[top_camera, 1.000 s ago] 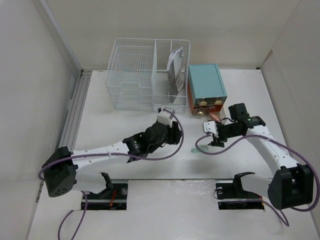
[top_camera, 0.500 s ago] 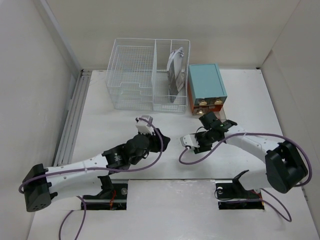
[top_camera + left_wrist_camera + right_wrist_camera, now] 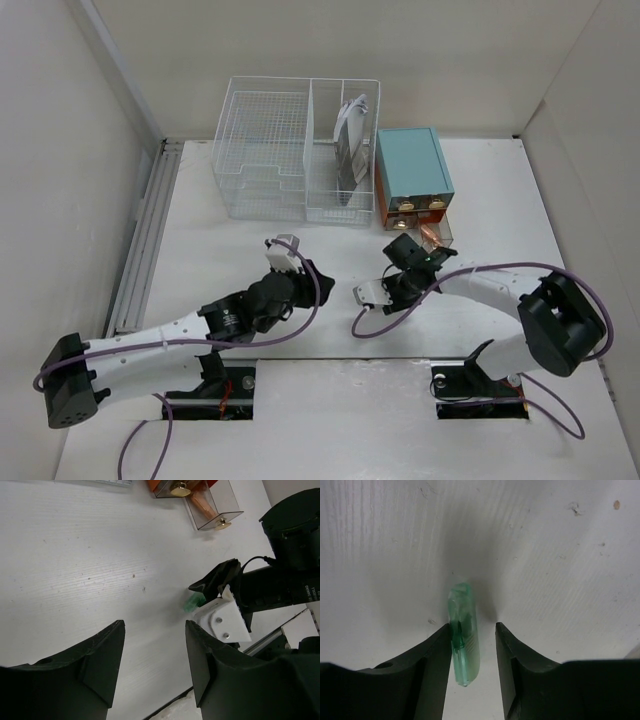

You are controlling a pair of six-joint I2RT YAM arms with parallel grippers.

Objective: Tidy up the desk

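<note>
The desk [image 3: 200, 230] is a white tabletop. A small translucent green piece [image 3: 462, 640] lies on it, standing on edge between the fingers of my right gripper [image 3: 472, 628]. The left finger touches it and a gap remains on the right side, so the jaws are open. The left wrist view shows the same green piece [image 3: 192, 602] under the right gripper [image 3: 212, 582]. My left gripper [image 3: 154, 630] hovers open and empty over bare desk, to the left of the right one [image 3: 392, 290].
A white wire basket [image 3: 270, 150] with papers stands at the back. Right of it is a teal-topped drawer box [image 3: 412, 170] with a clear drawer [image 3: 432, 235] pulled out, holding something orange. Pale walls close in both sides.
My right gripper swung left and came down around the green piece, its jaws narrowing. My left arm drew back from the basket toward the near left.
</note>
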